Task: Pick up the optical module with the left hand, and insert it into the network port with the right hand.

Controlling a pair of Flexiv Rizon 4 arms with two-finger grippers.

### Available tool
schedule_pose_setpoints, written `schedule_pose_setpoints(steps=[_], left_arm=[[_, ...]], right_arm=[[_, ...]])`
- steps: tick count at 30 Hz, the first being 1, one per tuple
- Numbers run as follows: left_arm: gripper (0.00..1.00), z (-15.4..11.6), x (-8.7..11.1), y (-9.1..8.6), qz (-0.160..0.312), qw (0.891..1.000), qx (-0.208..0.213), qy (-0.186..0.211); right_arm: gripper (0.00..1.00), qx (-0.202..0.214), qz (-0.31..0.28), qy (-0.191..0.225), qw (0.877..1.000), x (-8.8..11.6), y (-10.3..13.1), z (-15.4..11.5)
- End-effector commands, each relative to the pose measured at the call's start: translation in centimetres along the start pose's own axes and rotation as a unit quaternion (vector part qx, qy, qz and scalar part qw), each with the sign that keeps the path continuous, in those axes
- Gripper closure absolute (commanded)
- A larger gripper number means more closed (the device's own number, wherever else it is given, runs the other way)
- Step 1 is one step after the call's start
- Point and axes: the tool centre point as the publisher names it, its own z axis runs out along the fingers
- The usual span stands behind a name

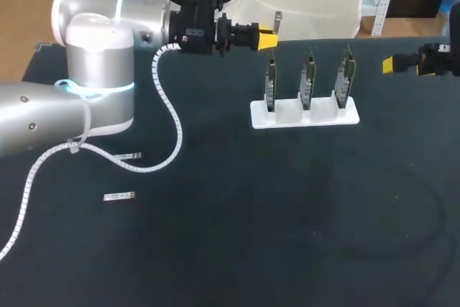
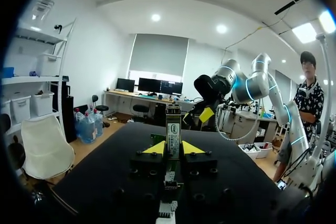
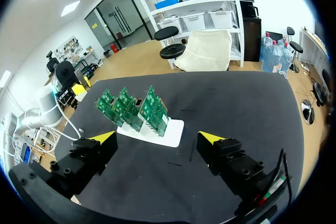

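A slim metal optical module stands upright between the yellow tips of my left gripper, which is shut on it above the table's back edge, left of the boards. In the left wrist view the module rises from between the fingers of that gripper. Three green network boards stand upright in a white rack. My right gripper hangs open at the far right, holding nothing. From the right wrist view its gripper faces the boards on the rack.
Two more spare modules lie flat on the dark mat at the left, one near the left arm's white cable and one closer to the front. A cream chair stands behind the table's back edge.
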Motion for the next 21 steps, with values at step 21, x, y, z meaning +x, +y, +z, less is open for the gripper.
schedule_pose_setpoints(steps=[21], left_arm=[[1.00, -0.3, 0.4, -0.5, -0.002, 1.000, -0.011, -0.003]], right_arm=[[0.00, -0.022, -0.034, 0.012, 0.999, -1.4, -0.3, 0.2]])
